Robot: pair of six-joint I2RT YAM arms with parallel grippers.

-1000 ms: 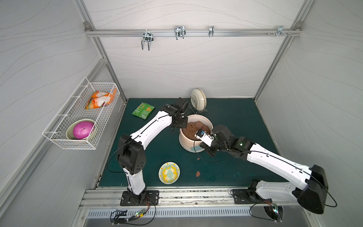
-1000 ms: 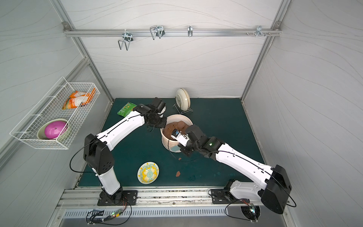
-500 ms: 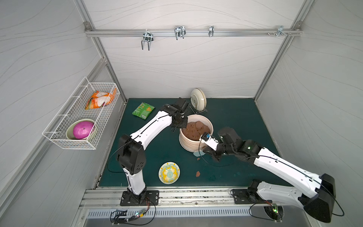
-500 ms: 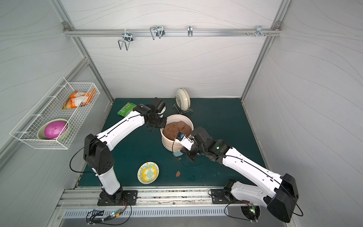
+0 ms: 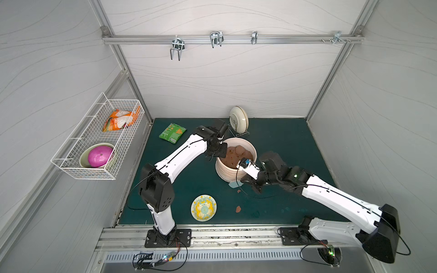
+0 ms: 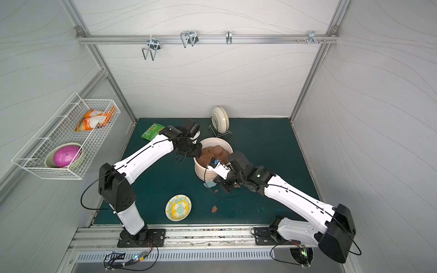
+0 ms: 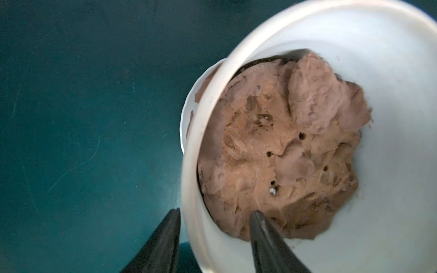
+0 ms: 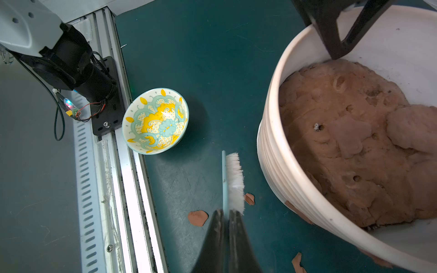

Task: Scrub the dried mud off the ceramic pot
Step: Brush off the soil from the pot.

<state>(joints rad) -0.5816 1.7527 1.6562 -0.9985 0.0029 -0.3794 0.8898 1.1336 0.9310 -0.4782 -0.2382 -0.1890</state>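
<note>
Pot place: the large cream-white ribbed ceramic pot [image 5: 226,173] stands mid-counter between the two arms, behind a small yellow-and-teal patterned bowl [image 5: 203,208].
Pot axis: upright, with its long axis vertical and its mouth up; the ribs run level round the wall.
Pot filling: a lumpy brown clay-like mass [image 8: 343,141] covers the inside floor.
Dried mud: flat reddish-brown flakes of dried mud [image 8: 198,218] lie on the mat in front of the pot, and more patches cling low on its outer wall.
Left gripper: the left gripper [image 7: 215,211] is released. Its fingers straddle the rim, one outside and one inside above the brown mass.
Right gripper: the right gripper [image 8: 227,212] is clenched on a pale-blue-backed brush with white bristles [image 8: 233,179].
Brush axis: it lies along the pot's front wall with its bristles facing the pot, close beside it but apart.
Surface: a dark teal mat [image 5: 283,141] covers the counter, scuffed, with an aluminium rail along its front edge.
Room: white panelled walls in an aluminium frame; a hook rail [image 5: 212,39] runs across the back wall; a white wire basket [image 5: 71,165] hangs on the side wall.
Also there: a cream gold-rimmed dish [image 5: 239,119] in a wire stand and a green packet [image 5: 172,132].
Hidden: the pot's far outer wall is out of sight. In both top views the right arm's wrist covers its fingertips. The rim is clear in the left wrist view.
</note>
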